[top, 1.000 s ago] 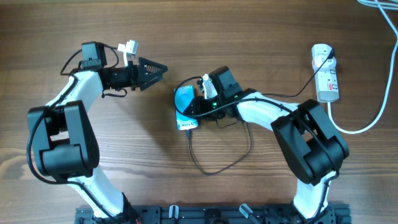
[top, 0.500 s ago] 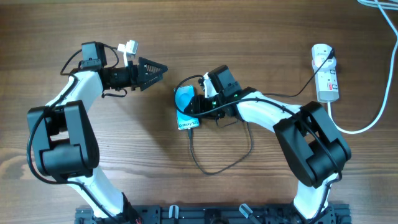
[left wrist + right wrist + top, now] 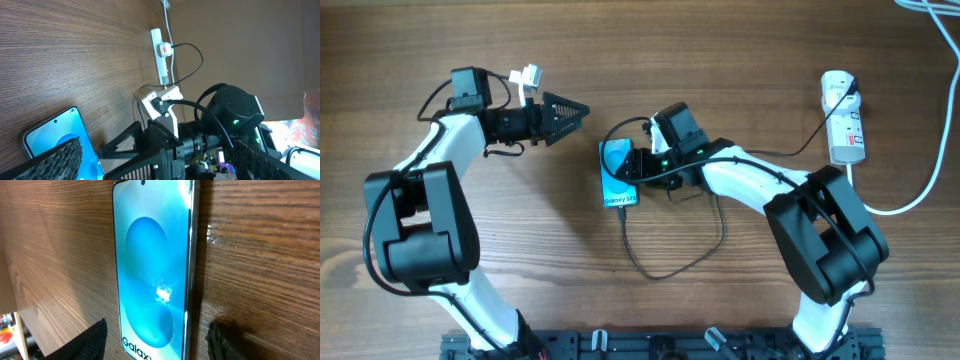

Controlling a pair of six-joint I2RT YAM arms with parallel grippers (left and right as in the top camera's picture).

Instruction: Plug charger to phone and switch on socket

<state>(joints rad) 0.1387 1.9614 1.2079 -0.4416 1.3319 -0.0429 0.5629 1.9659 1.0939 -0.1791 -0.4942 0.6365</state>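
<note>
The phone (image 3: 617,172) lies flat on the table, turquoise screen up, "Galaxy" text at its near end. It also shows in the right wrist view (image 3: 150,270) and the left wrist view (image 3: 55,132). My right gripper (image 3: 635,168) is open, with a finger on either side of the phone (image 3: 155,332), not touching it. The charger cable (image 3: 670,268) loops from the phone's near end round to the socket (image 3: 845,120); whether its tip is seated is hidden. My left gripper (image 3: 570,112) is open and empty, up and left of the phone.
The socket's thick white cord (image 3: 920,190) curves along the table's right side. In the left wrist view the socket (image 3: 160,55) lies far off, with the black cable (image 3: 192,60) arching from it. A small white part (image 3: 528,75) sits on the left arm.
The phone has turned from tilted to nearly square with the table and slid slightly left. My right gripper has shifted a little up. The left arm has not moved.
</note>
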